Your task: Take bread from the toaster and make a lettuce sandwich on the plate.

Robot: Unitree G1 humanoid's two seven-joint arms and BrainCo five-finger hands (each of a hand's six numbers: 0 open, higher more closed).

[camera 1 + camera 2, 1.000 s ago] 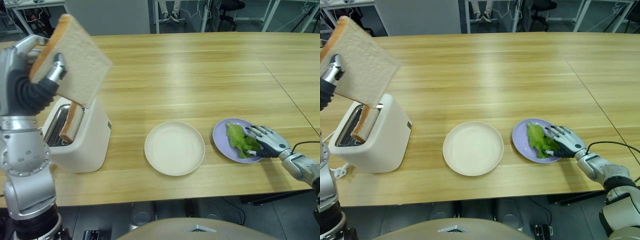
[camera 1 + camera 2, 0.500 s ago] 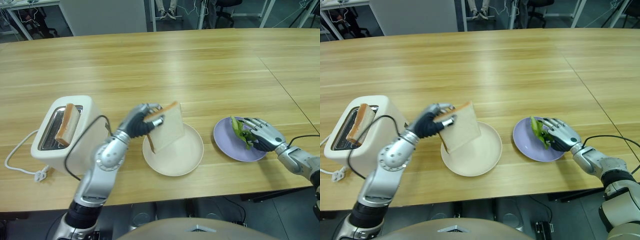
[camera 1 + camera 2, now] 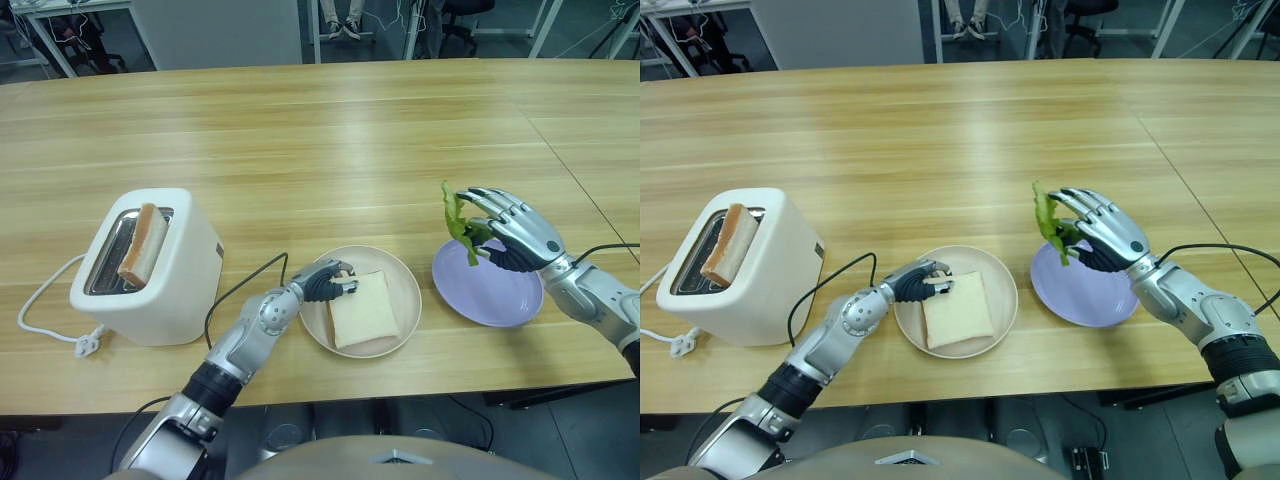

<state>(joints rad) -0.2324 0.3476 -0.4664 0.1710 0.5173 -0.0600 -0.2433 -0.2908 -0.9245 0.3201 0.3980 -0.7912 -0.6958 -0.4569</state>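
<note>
While aloft, right hand (image 3: pixel 517 232) around lettuce (image 3: pixel 456 217)

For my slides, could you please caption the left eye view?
Left hand beside bread on the cream plate; right hand holds lettuce above the purple plate.

The toaster (image 3: pixel 165 290) hides most of its bread slice (image 3: pixel 140 240), and the right hand (image 3: pixel 515 235) covers part of the lettuce (image 3: pixel 455 215).
</note>
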